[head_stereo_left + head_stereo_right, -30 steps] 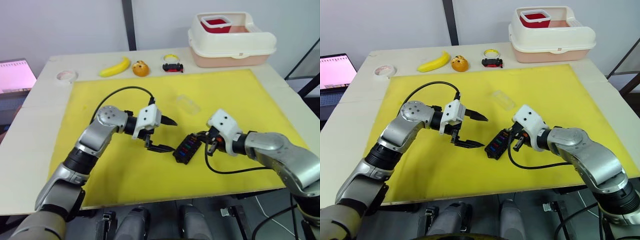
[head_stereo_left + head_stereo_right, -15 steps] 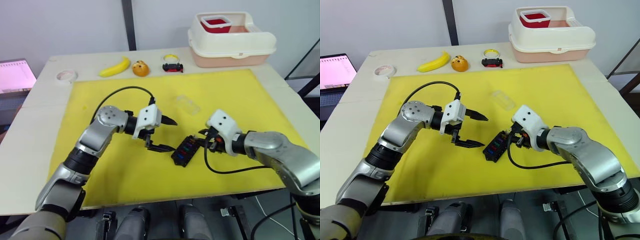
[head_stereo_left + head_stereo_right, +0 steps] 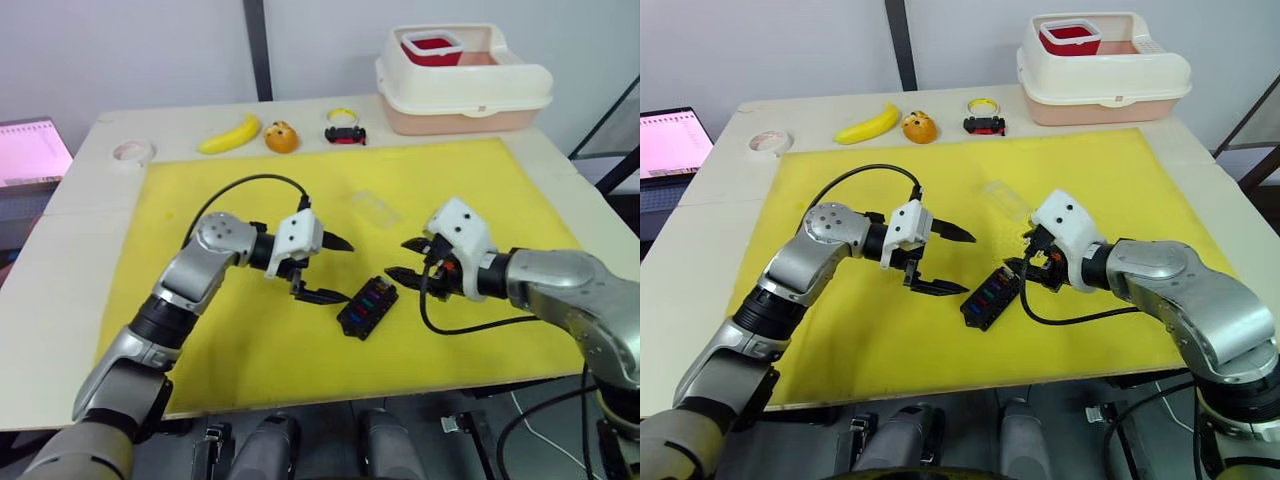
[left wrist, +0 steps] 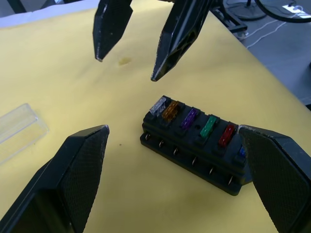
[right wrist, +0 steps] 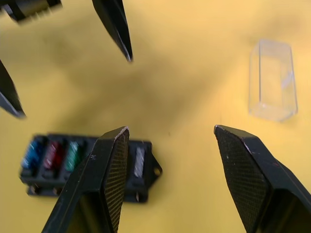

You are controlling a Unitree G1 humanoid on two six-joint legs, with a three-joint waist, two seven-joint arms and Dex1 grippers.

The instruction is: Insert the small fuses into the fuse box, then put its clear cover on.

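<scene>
The black fuse box (image 3: pixel 366 308) lies on the yellow mat (image 3: pixel 250 350), with small fuses (image 4: pixel 188 118) in grey, orange, purple, green, red and blue seated in a row in its slots. My left gripper (image 3: pixel 345 270) stands open just left of the box, nothing between its fingers. Close to the box's right end, my right gripper (image 3: pixel 397 257) is open and empty, apart from the box. The clear cover (image 3: pixel 375 208) lies on the mat beyond both grippers; it shows too as the clear cover (image 5: pixel 272 80) in the right wrist view.
Along the table's back edge lie a tape roll (image 3: pixel 133 151), a banana (image 3: pixel 230 133), an orange ball (image 3: pixel 281 136) and a small black and red toy (image 3: pixel 345 131). A cream lidded bin (image 3: pixel 462 85) stands at the back right. A lit screen (image 3: pixel 30 150) sits off the left edge.
My right gripper has opened and drawn back to the right, off the fuse box. The box has slid slightly left and nearer. The left arm has not moved.
</scene>
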